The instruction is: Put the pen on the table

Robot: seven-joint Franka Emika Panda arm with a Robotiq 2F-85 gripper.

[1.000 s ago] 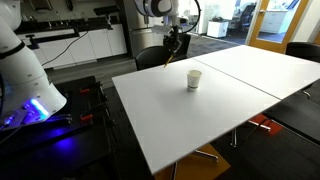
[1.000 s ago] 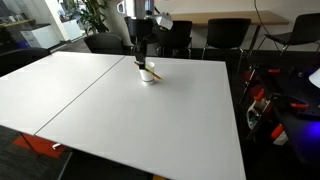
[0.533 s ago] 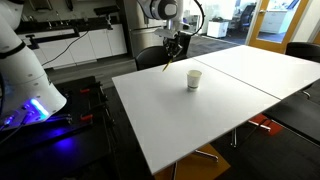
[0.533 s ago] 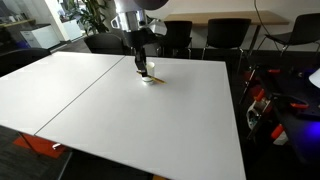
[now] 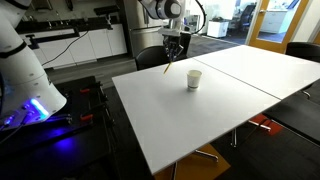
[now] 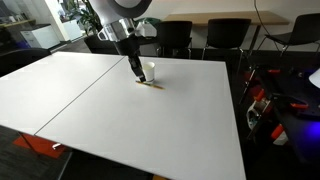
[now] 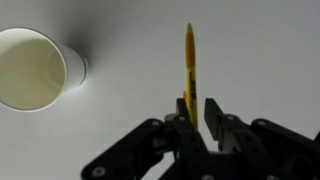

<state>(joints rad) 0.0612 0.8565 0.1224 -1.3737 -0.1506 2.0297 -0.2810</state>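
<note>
The pen (image 7: 189,60) is a thin yellowish stick held between my gripper's fingers (image 7: 197,105), lying against one finger and pointing away from the wrist. In both exterior views the gripper (image 5: 173,52) (image 6: 137,72) holds the pen (image 5: 167,66) (image 6: 152,86) tilted, well above the white table (image 5: 200,120) (image 6: 120,120). Its lower end is clear of the surface. The small white cup (image 5: 194,79) (image 6: 150,71) (image 7: 35,68) stands upright just beside the gripper and is empty.
Dark chairs (image 6: 225,35) stand along the table's far side. A second table (image 5: 270,65) joins this one. A white machine with blue light (image 5: 30,95) and cables sits on a black stand beside the table.
The gripper has carried the pen a little sideways and down, over the bare table next to the cup.
</note>
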